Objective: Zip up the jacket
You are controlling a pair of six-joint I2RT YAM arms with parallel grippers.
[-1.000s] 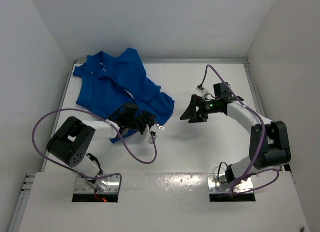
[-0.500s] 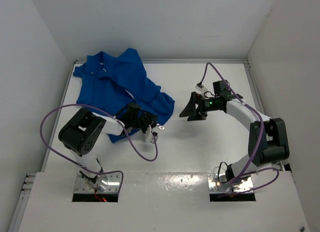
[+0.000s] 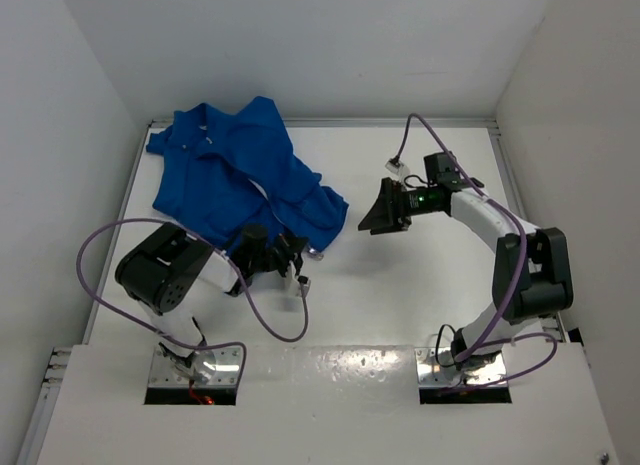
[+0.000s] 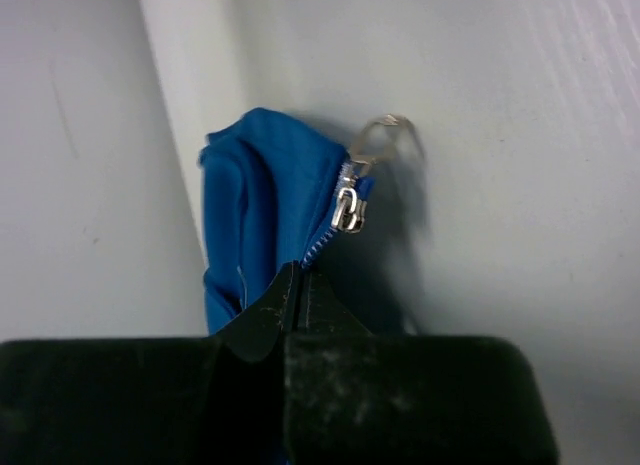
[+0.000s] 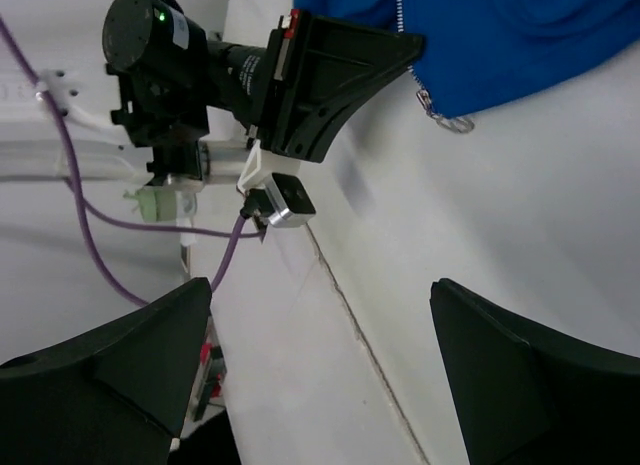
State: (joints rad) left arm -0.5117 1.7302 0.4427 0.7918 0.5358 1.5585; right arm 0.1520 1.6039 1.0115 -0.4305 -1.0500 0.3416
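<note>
The royal-blue jacket lies crumpled at the back left of the table. My left gripper is shut on its lower hem corner, and in the left wrist view the jaws pinch the zipper tape just below the silver slider. The pull ring rests on the table. My right gripper hovers open to the right of the hem, holding nothing. The right wrist view shows its fingers wide apart, the jacket and pull beyond.
White walls enclose the table on three sides. The left arm's purple cable loops over the table near the front. A seam line runs across the white tabletop.
My left gripper has closed onto the jacket's hem by the zipper, and its arm has shifted slightly down. The right gripper has drifted a little farther from the front edge, still open.
</note>
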